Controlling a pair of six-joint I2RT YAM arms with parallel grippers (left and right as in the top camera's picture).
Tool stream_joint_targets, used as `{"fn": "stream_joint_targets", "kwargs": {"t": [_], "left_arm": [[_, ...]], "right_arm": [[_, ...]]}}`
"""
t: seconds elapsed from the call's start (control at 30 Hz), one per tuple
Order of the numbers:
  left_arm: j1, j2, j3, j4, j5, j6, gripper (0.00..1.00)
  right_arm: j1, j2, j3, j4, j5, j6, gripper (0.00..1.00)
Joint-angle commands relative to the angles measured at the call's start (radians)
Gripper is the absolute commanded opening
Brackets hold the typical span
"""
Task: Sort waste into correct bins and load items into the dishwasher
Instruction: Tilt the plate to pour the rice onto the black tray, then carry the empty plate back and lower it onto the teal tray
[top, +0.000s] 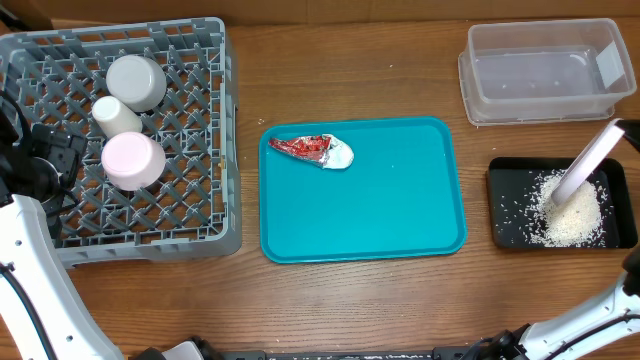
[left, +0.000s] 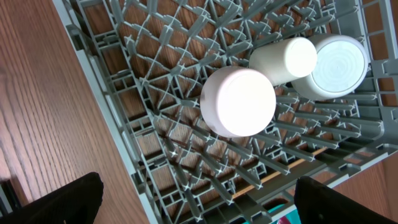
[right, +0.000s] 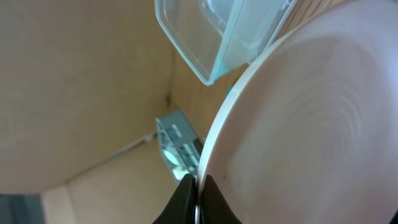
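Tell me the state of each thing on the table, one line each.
White bowl: upside down in rack.
White cup: tipped over in rack.
Pink bowl: upside down in rack.
Wrapper: crumpled, on teal tray.
Plate: tilted over black tray.
Rice: piled in black tray.
Left pincer: open, empty.
Right pincer: shut on plate.

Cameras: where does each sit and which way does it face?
Overhead: above the table, looking down on rack, teal tray, tub, black tray; left arm and right arm at the edges.
Left wrist: over the rack, looking down at the pink bowl; open left tool at bottom.
Right wrist: looks past the plate, gripped at its rim by the right tool, toward the tub.
Shared: overhead and left wrist show the rack; overhead and right wrist, tub and plate.
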Motion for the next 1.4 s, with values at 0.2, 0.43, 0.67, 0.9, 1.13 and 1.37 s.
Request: {"fn": "stream_joint_targets", "kwargs": {"t": [0.2, 0.43, 0.67, 0.9, 1.13, 1.37], "left_arm": [[0.002, 0.004, 0.003, -0.002, 0.001, -0.017, 1.00], [0.002, 0.004, 0.003, -0.002, 0.001, -0.017, 1.00], [0.002, 0.004, 0.003, -0.002, 0.001, -0.017, 1.00], [0.002, 0.004, 0.003, -0.002, 0.001, -0.017, 1.00], [0.002, 0.004, 0.003, -0.002, 0.001, -0.017, 1.00], [0.002, 0.004, 0.003, -0.002, 0.001, -0.017, 1.00]], "right_arm": [[0.069, -0.009, 0.000, 0.001, 0.006, -0.020, 0.04], [0.124, -0.025, 0.000, 0.000, 0.019, -0.020, 0.04], [0.248, -0.096, 0.000, 0.000, -0.085, -0.006, 0.04], [0.469, -0.132, 0.000, 0.002, 0.064, -0.043, 0.04], [0.801, -0.132, 0.000, 0.010, 0.278, -0.043, 0.04], [1.201, -0.130, 0.000, 0.145, 0.457, 0.096, 0.04]]}}
